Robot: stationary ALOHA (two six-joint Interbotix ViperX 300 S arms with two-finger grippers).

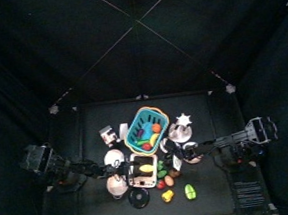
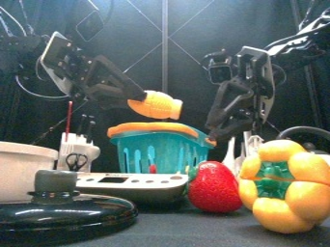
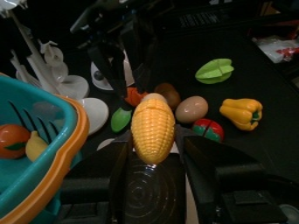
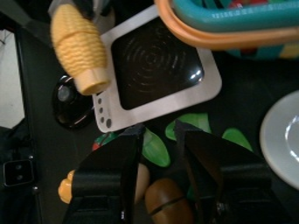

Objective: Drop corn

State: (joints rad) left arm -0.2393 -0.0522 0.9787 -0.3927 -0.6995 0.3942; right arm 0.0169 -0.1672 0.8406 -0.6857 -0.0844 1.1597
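Corn [image 3: 153, 128] held aloft, clamped at its tip between the jaws of the left gripper [image 3: 152, 159] — cob pointing away from the wrist, clear of everything below. In the front view, corn [image 2: 157, 103] hangs just above the orange rim of the teal basket [image 2: 158, 145], at that rim's left side, not touching it. Directly beneath the cob in the wrist view: a white toy induction cooker with a dark ringed hob. Basket [image 1: 146, 127] stands toward the counter's far edge, near the middle, with small coloured pieces inside.

Right gripper [image 4: 160, 144] hangs low on the right side of the counter, jaws parted, nothing between them; below it green pieces on the dark surface. Same view catches the corn [image 4: 79, 48] and the cooker [image 4: 156, 68].

Near the front edge, large in the front view: yellow bell pepper [image 2: 280, 185] at the right, strawberry [image 2: 214, 187] beside it and touching — or nearly, hard to tell — then the cooker, a black lid [image 2: 57, 205] at the front left corner. White bowl [image 2: 26, 162] at the left edge.
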